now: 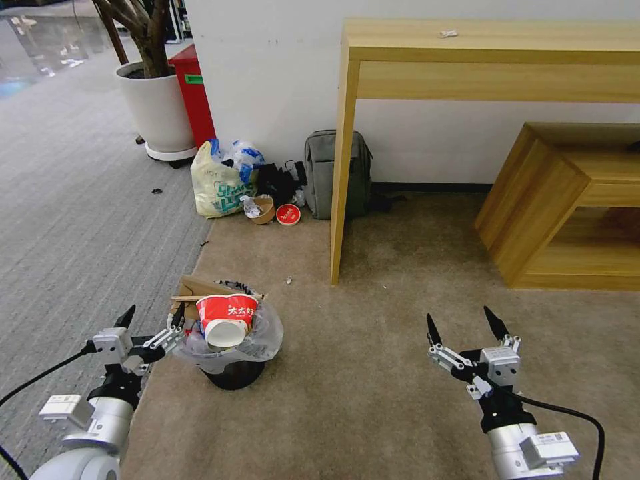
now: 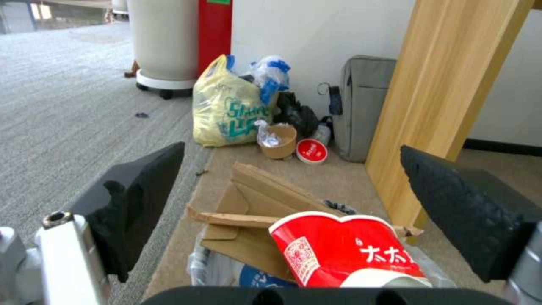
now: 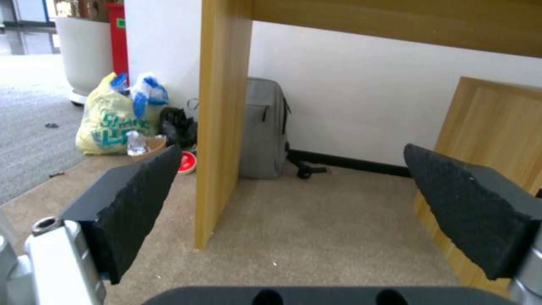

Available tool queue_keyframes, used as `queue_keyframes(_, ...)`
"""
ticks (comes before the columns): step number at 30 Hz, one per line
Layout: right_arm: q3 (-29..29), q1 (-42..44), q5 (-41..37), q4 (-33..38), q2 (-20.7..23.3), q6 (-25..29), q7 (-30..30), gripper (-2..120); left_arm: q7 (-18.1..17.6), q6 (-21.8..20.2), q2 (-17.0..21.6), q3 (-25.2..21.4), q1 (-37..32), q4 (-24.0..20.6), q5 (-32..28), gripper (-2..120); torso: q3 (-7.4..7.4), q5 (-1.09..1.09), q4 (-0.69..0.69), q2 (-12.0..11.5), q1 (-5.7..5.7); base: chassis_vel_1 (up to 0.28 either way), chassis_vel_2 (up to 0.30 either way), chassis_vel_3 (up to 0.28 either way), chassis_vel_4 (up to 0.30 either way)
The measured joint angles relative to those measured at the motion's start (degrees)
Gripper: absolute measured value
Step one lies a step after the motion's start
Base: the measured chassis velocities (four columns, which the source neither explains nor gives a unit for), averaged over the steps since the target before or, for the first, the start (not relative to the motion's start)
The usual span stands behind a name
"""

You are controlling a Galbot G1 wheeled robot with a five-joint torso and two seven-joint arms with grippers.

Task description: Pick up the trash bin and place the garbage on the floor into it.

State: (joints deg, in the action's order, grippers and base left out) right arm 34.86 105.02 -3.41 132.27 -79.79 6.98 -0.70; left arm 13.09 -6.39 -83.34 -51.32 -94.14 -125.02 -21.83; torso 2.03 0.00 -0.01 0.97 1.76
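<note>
Overflowing trash bin (image 1: 235, 370), red cup (image 1: 227, 319) atop

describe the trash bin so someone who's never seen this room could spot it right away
Start at the tall wooden desk against the white wall and come toward the camera over the beige carpet. The trash bin stands near the carpet's left edge, by the left claw. It is small, round and black, with a crinkly whitish liner, stuffed with a red cup and cardboard.
</note>
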Motion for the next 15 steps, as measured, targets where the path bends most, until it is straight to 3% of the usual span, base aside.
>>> queue_keyframes(15, 0.0, -0.1, -0.1, -0.1, 0.1, -0.1, 0.0, 100, -0.1, -0.1, 0.1, 0.0, 0.1, 0.1, -0.1, 100, 0.0, 0.0, 0.0, 0.0, 0.0, 0.0, 0.0, 0.0, 0.0)
